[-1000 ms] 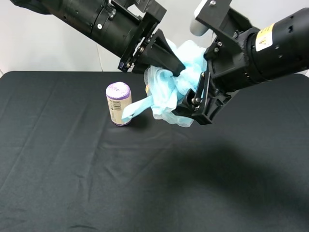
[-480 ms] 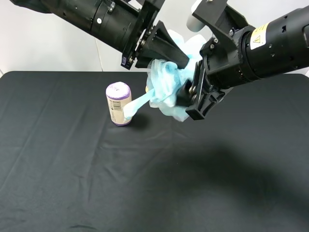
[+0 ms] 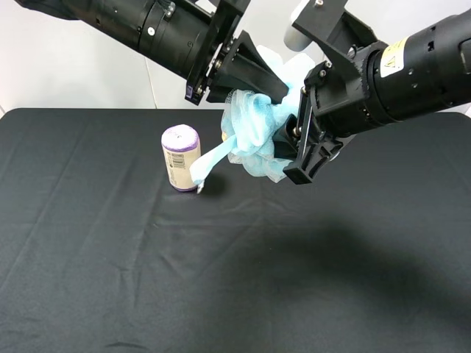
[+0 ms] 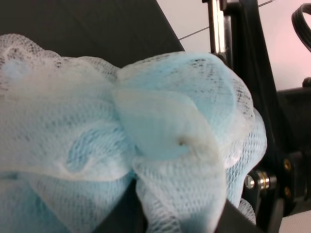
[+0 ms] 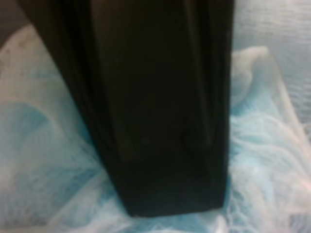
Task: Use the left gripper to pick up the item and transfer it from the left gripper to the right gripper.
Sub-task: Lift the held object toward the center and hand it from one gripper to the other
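Note:
The item, a pale blue and white mesh pouf (image 3: 254, 131), hangs in the air above the black table between both arms. My left gripper (image 3: 274, 94), all black, reaches in from the upper left and is shut on the pouf's top. My right gripper (image 3: 288, 138), on the arm with the yellow sticker (image 3: 394, 48), sits against the pouf's right side with its jaws apart around it. The loop tail (image 3: 208, 163) hangs down to the left. The pouf fills the left wrist view (image 4: 146, 136) and the right wrist view (image 5: 43, 160), where a black finger (image 5: 155, 107) presses into the mesh.
A purple-topped roll (image 3: 181, 157) stands upright on the black tablecloth (image 3: 221, 279), just left of the hanging tail. A small tan bit (image 3: 224, 136) peeks out behind the pouf.
My right gripper has moved up and left, close against the pouf. My left gripper has lifted the pouf slightly. Little has moved in the last half second.

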